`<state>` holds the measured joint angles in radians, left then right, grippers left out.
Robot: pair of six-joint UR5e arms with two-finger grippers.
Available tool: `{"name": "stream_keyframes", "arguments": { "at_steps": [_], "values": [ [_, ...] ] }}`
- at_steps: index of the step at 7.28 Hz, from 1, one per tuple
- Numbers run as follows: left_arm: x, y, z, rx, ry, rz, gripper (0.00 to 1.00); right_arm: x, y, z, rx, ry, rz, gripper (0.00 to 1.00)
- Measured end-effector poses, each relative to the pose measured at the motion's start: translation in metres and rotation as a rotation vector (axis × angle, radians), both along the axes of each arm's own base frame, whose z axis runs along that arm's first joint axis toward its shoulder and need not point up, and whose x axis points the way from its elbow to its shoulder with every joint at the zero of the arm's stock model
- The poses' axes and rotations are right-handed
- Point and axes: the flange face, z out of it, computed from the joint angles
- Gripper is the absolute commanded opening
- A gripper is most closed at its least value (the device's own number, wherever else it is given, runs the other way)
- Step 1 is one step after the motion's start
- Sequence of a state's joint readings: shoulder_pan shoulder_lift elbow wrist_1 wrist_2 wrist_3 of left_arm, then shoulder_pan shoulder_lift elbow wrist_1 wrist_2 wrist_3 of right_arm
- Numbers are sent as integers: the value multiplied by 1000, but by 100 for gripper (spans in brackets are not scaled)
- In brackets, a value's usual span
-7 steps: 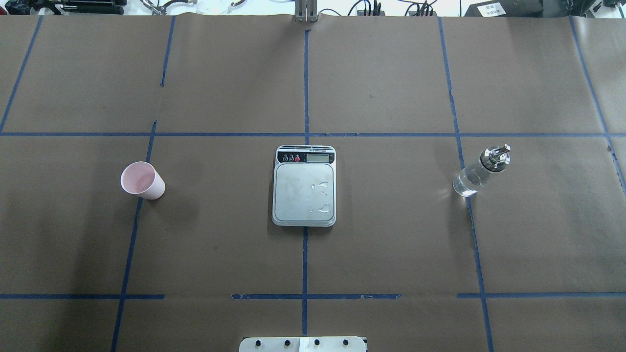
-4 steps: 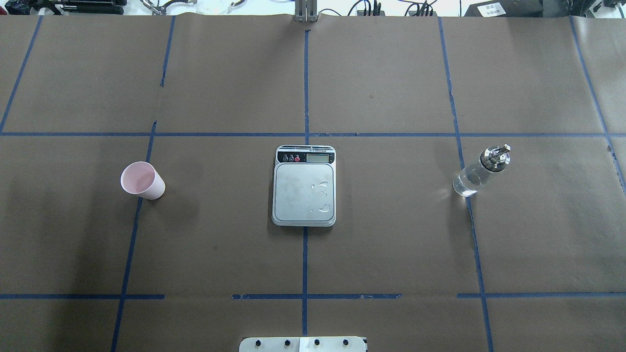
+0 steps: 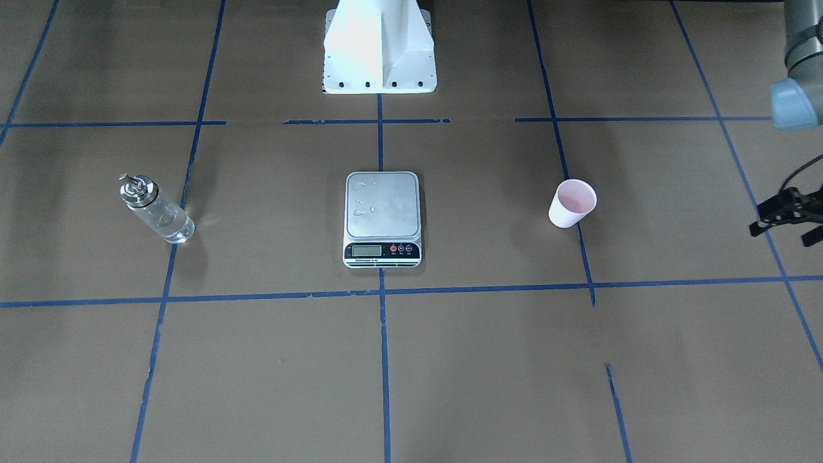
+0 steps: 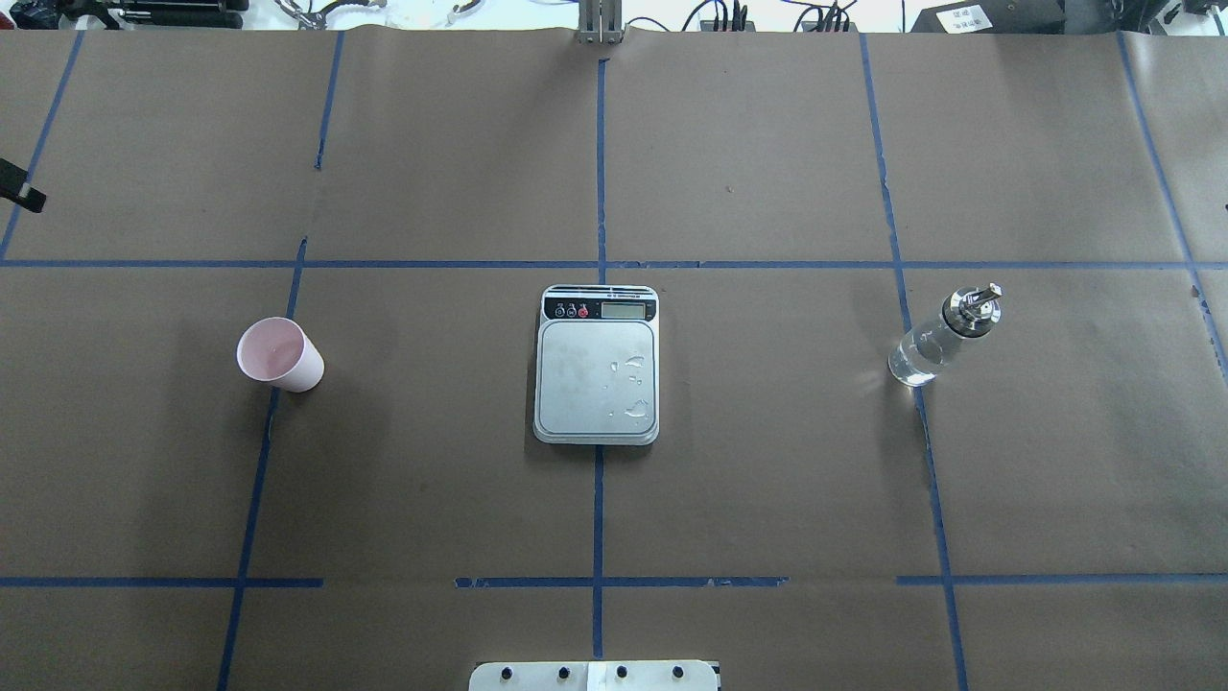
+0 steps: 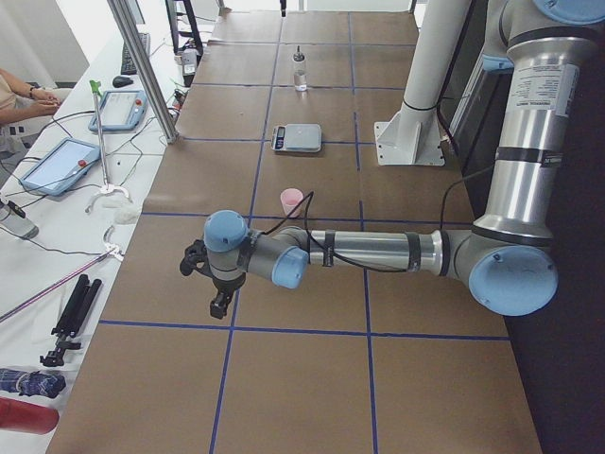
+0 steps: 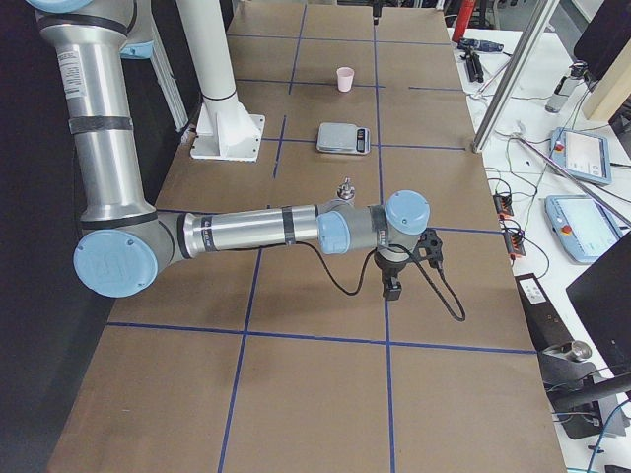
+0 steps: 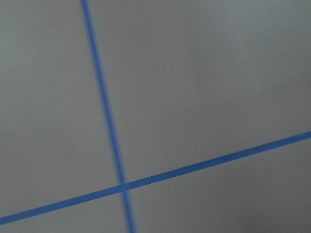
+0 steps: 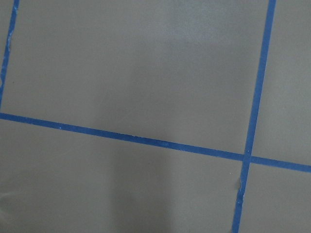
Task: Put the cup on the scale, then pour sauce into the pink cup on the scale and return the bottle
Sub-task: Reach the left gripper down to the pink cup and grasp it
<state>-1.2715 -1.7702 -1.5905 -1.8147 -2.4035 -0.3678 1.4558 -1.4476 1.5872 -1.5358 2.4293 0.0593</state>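
The cup (image 4: 279,354) stands off the scale (image 4: 597,365). The left gripper (image 3: 779,234), spread and empty, must reach it. The right gripper (image 6: 392,286): cannot tell.

Both arms are built from brushed silver metal tubes (image 5: 373,251) joined by rounded pale blue joint caps (image 5: 510,282). Narrow black bands ring the tubes, and each upper segment carries a white printed label (image 5: 546,83), its text too small to read. A thin black cable (image 6: 344,290) loops loosely along each forearm to the black left claw (image 5: 218,301) and black right claw (image 6: 392,286). The shared white pedestal (image 3: 379,45) shows a row of dark screws (image 3: 367,84) along its foot.
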Motion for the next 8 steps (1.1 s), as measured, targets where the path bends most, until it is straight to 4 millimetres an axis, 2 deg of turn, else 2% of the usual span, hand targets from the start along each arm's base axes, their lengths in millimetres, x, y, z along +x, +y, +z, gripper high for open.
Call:
{"name": "stream_keyframes", "arguments": {
  "at_steps": [1, 2, 3, 4, 5, 8],
  "values": [
    [45, 15, -39, -60, 48, -2, 100, 0, 1, 2, -5, -4, 0, 100],
    [101, 39, -71, -116, 61, 7, 100, 0, 2, 4, -9, -5, 0, 100],
    [147, 67, -89, -152, 39, -6, 100, 0, 2, 6, -12, -4, 0, 100],
    [165, 84, -90, -169, 24, -24, 100, -1, 3, 8, -14, -3, -1, 100],
    [168, 96, -84, -172, 23, -34, 100, -1, 4, 9, -14, -3, -3, 100],
    [173, 105, -66, -183, 16, -38, 98, -1, 7, 11, -14, -5, -9, 100]
  ]
}}
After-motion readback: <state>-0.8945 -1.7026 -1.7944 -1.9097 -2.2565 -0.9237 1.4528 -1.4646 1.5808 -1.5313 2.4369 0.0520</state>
